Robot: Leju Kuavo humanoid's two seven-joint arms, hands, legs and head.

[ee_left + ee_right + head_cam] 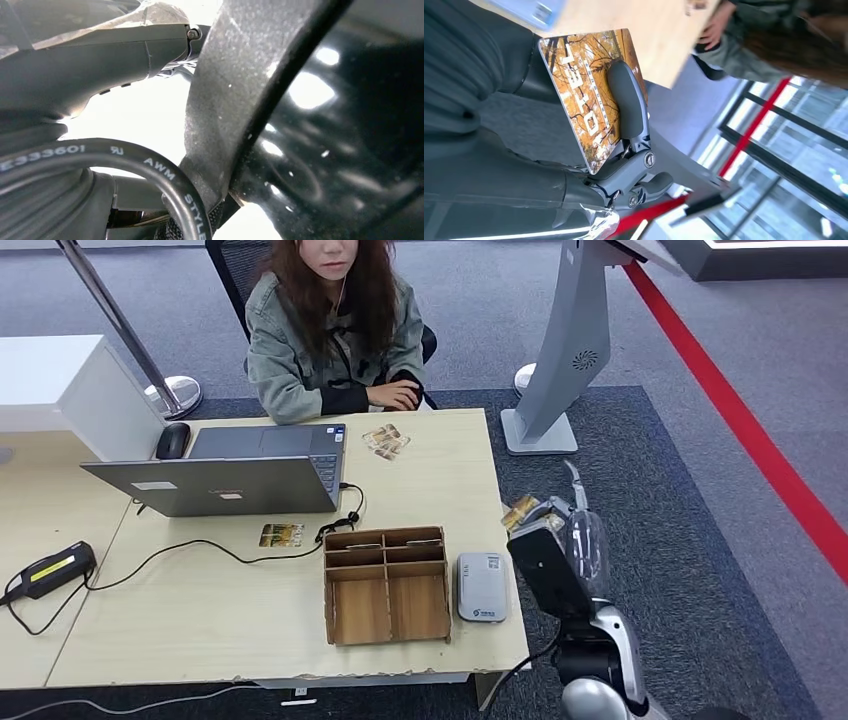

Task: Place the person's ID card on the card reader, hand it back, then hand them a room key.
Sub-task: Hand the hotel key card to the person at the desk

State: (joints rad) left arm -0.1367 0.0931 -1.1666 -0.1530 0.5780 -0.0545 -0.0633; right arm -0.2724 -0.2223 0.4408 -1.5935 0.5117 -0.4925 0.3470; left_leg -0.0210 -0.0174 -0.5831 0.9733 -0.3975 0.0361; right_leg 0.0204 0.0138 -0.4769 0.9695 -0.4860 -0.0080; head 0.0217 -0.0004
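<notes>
Orange-printed plastic, the card (pixel 589 95) sits pinched under the right hand's (pixel 545 520) thumb, at the centre right of the head view, just off the desk (pixel 440 460) edge. It looks thin, light, stiff and slick, best held flat by its faces. The reader (pixel 481 587) lies lower centre on pale wood; grey carpet beyond. I cannot tell the left hand's state.

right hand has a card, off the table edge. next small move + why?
Probably carry the card forward toward the person. The right hand pinches it beside the table, past the reader. The print looks like a hotel key card, not an ID, so a handover seems due, and her hand rests at the far edge.
</notes>
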